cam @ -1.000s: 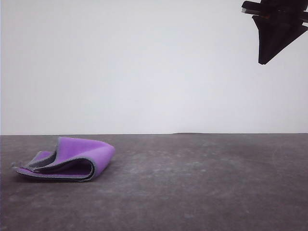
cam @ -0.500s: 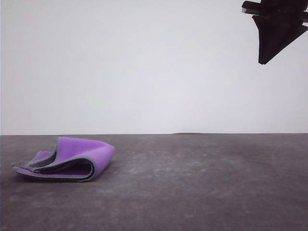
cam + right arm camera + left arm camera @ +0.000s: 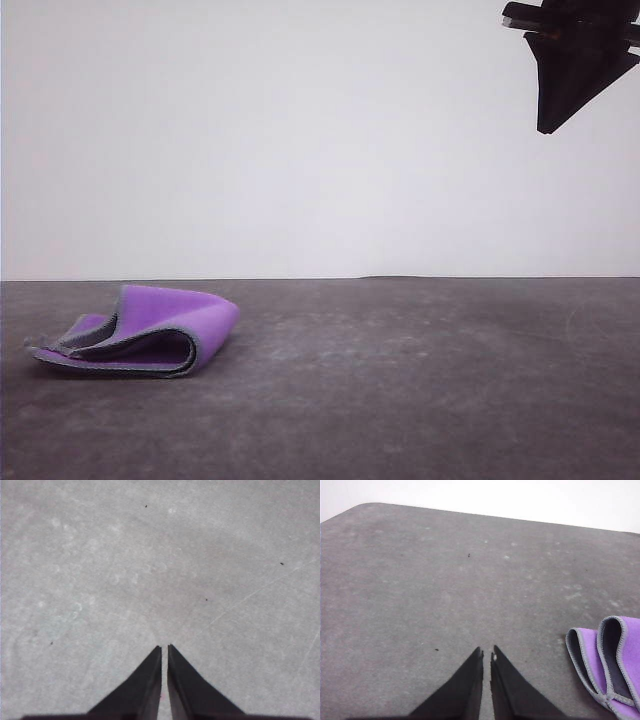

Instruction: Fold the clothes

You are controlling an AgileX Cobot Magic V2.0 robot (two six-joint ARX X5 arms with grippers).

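Lying folded, cloth point(image 3: 150, 340) near table point(image 3: 420, 390) edge

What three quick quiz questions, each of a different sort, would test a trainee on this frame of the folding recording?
1. True or false: the right pincer is gripping the cloth.
2. Which colour faces outward on top of the folded cloth? A) purple B) green C) white
3. Fill in: in the left wrist view, the left pincer hangs over bare ____ beside the cloth.

Key:
1. False. It hangs high above the table, fingers together, far from the cloth.
2. A. Purple shows on top, with a grey stitched edge.
3. Table. The pincer's fingers are nearly together and hold nothing.
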